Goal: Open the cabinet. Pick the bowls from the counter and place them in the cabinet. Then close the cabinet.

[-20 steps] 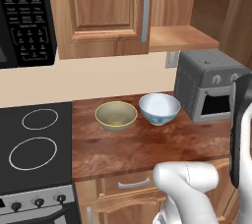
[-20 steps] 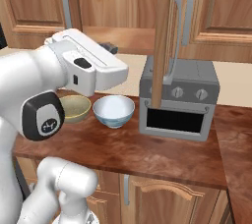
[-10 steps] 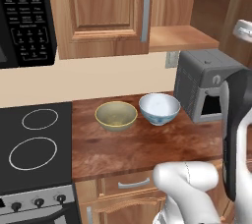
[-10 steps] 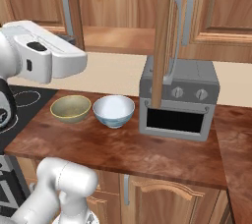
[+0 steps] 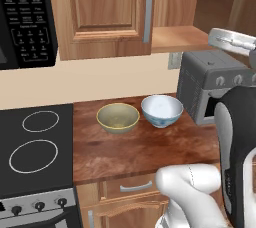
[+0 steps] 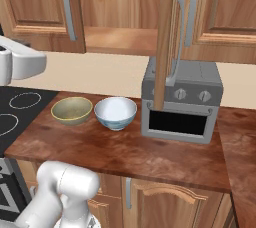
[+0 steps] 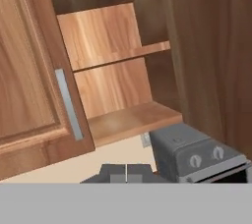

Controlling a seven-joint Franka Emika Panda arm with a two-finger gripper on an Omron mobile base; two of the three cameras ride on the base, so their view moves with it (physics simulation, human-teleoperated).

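Two bowls sat side by side on the counter (image 5: 150, 152), the olive-yellow bowl (image 5: 118, 117) nearer the stovetop (image 5: 35, 147) and the white-and-blue bowl (image 5: 161, 110) just beside it toward the grey toaster oven (image 6: 180, 99), both upright and empty. The cabinet (image 6: 120, 17) stood with its right door (image 6: 165, 37) swung out edge-on over the oven and its left door (image 5: 107, 12) shut, so the lower shelf (image 7: 130, 120) lay bare and reachable. The gripper (image 7: 126, 173) hung high, looking into that opening, its fingers pressed together and holding nothing. With the opening apparently done, the step in hand seemed to be fetching a first bowl. Doing it well probably meant spreading the fingers before descending, coming straight down over one rim wall rather than the centre, and taking the white-and-blue bowl first, since it sat closer to the open side. The lift would need to clear the oven top and the projecting door, which looked like the likeliest thing to clip.
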